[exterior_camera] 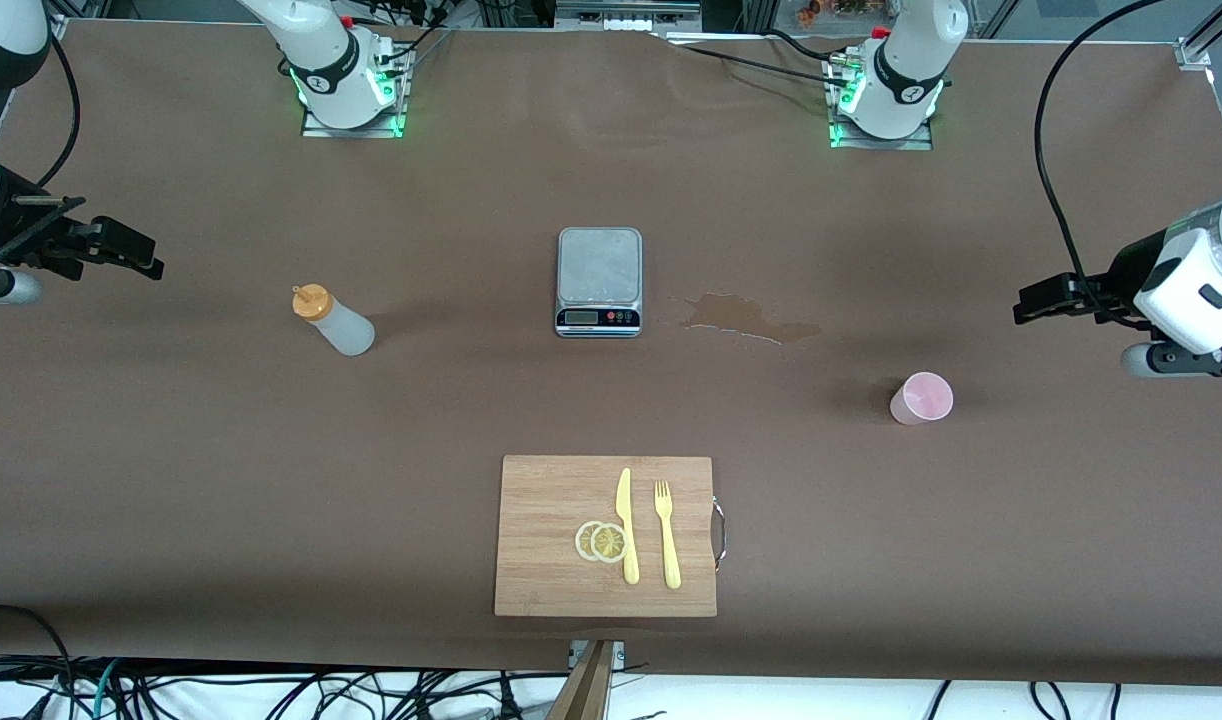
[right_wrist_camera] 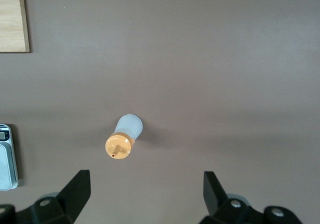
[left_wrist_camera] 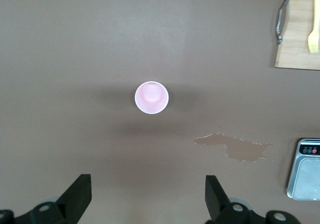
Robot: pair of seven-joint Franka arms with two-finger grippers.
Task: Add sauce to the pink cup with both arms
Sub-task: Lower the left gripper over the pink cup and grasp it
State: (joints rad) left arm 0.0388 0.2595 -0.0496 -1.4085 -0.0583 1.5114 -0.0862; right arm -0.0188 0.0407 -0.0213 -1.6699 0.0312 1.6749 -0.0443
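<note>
The sauce bottle point(exterior_camera: 333, 320), whitish with an orange nozzle cap, stands upright on the brown table toward the right arm's end. It also shows in the right wrist view point(right_wrist_camera: 125, 136). The pink cup point(exterior_camera: 922, 398) stands upright toward the left arm's end, and the left wrist view point(left_wrist_camera: 151, 97) shows it is empty. My right gripper point(exterior_camera: 131, 255) point(right_wrist_camera: 145, 196) is open and empty, up in the air off to the side of the bottle. My left gripper point(exterior_camera: 1033, 303) point(left_wrist_camera: 148, 199) is open and empty, up in the air off to the side of the cup.
A grey scale point(exterior_camera: 598, 281) sits at the table's middle. A wet spill point(exterior_camera: 751, 318) lies between the scale and the cup. A wooden cutting board point(exterior_camera: 551, 560) nearer the front camera carries a yellow knife point(exterior_camera: 626, 525), a fork point(exterior_camera: 667, 535) and lemon slices point(exterior_camera: 601, 541).
</note>
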